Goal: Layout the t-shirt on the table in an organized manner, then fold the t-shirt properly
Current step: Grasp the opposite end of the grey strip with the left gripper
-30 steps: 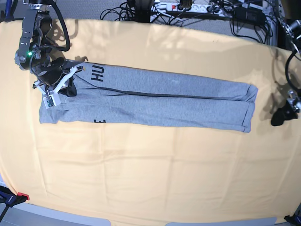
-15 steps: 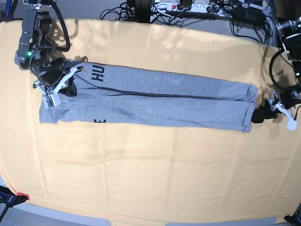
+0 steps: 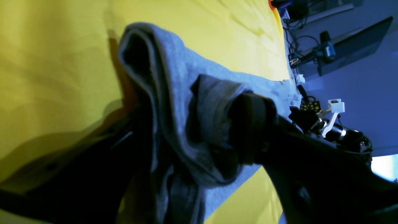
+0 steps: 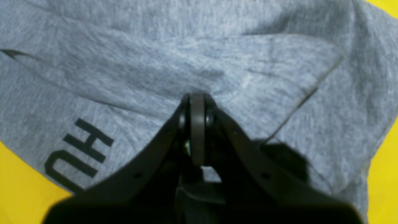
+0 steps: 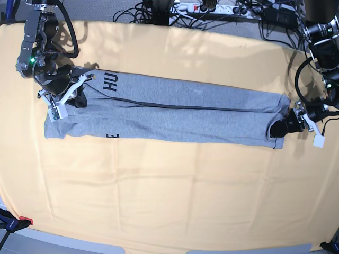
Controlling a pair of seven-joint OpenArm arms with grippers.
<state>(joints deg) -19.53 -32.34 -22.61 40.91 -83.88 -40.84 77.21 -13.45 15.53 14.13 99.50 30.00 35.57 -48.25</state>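
Note:
The heather-grey t-shirt [image 5: 175,114] lies on the pale yellow table [image 5: 169,201] as a long, narrow strip running left to right, with black lettering near its left end. My right gripper [image 5: 79,98] is at that left end. In the right wrist view its fingers [image 4: 196,102] are shut, pinching a ridge of the grey cloth [image 4: 155,62]. My left gripper [image 5: 276,128] is at the strip's right end. In the left wrist view the open left gripper [image 3: 189,137] straddles the bunched hem [image 3: 174,77], with one dark finger [image 3: 252,130] above the cloth and the other below.
Cables and a power strip [image 5: 212,8] lie beyond the table's far edge. A red-tipped clamp [image 5: 24,221] grips the front left corner. In the left wrist view the other arm [image 3: 323,121] shows far along the strip.
My left arm has come in from the table's right edge to the shirt's right end, and its open jaws now sit around the hem. The right arm has not moved.

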